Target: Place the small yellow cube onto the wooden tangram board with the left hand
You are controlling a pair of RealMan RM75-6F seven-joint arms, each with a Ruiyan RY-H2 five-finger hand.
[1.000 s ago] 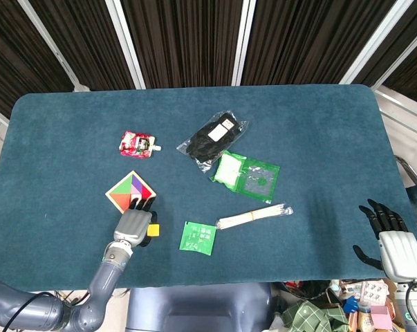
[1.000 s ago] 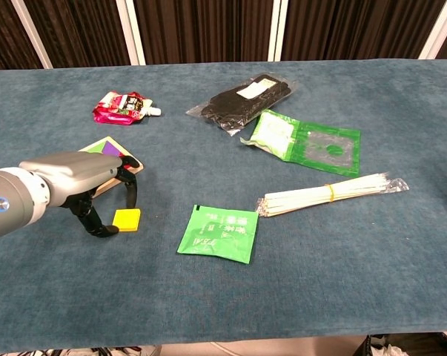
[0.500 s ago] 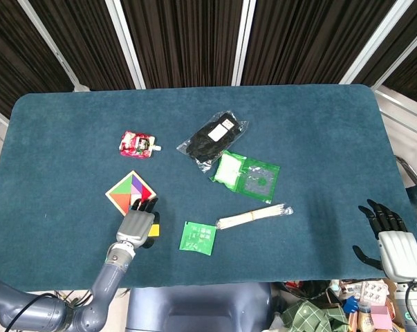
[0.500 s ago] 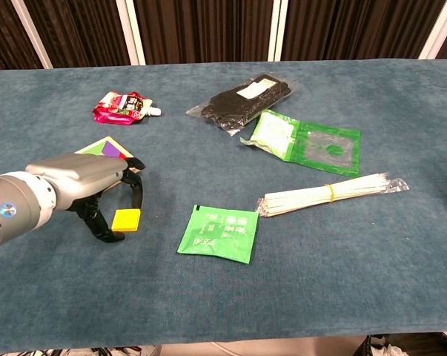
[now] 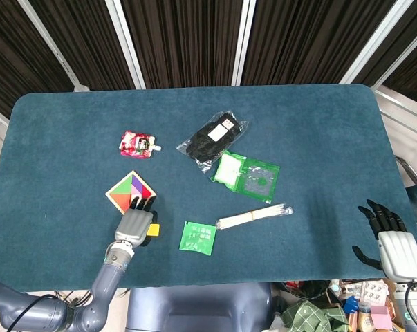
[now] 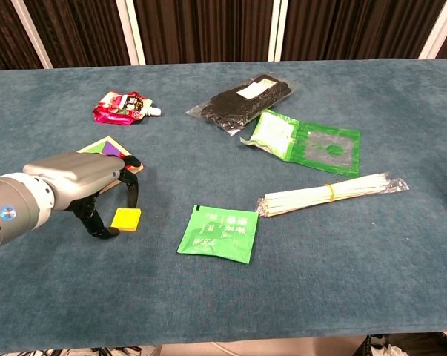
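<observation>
The small yellow cube lies flat on the blue cloth, just in front of the wooden tangram board with its coloured pieces. My left hand arches over the gap between them. Its thumb curls under to the cube's left side and a finger reaches down just behind the cube. In the head view the cube peeks out at the right of the left hand. The hand covers the board's near corner. My right hand hangs off the table's right front corner with fingers spread and nothing in it.
A green sachet lies right of the cube, and a bundle of white sticks further right. A red snack pouch, a black bag and a green-and-white packet sit further back.
The left hand slid slightly right over the cube, then back left. The cube has barely shifted. The right hand has not moved.
</observation>
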